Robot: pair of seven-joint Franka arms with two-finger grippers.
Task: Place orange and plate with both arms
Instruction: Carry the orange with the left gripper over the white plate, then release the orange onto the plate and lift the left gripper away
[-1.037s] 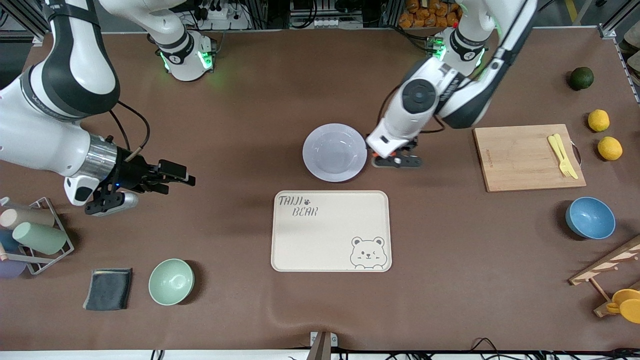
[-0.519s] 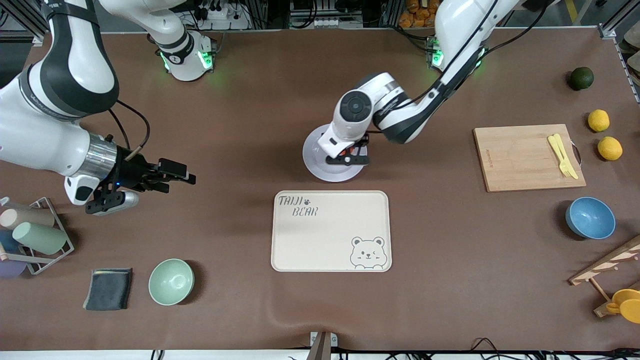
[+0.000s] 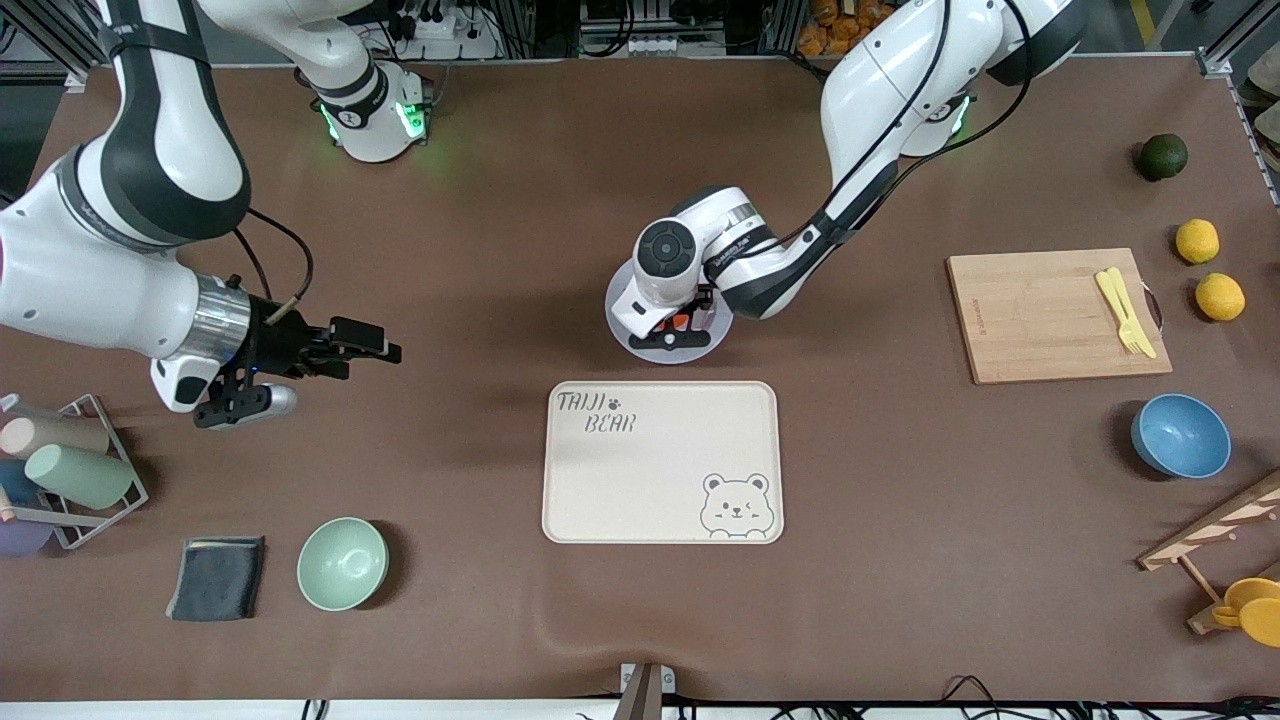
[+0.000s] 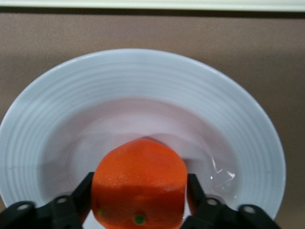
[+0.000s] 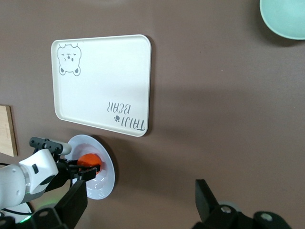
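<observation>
I see my left claw (image 4: 139, 210) opening around the orange (image 4: 139, 183) on the plate (image 4: 71, 95); right claw (image 3: 370, 350) waits spread above bare worktop (image 3: 480, 300).

The plate (image 3: 625, 318) lies mid-table, just farther from the front camera than the bear-print tray (image 3: 661, 462). The orange (image 4: 139, 185) sits in the plate's well, between the fingers of the left gripper (image 3: 680, 325). The cutting board (image 3: 1055, 314) lies toward the left arm's end of the table, two lemons (image 3: 1208, 268) near that edge. The right gripper (image 3: 385, 345) hangs over bare table toward the right arm's end.
</observation>
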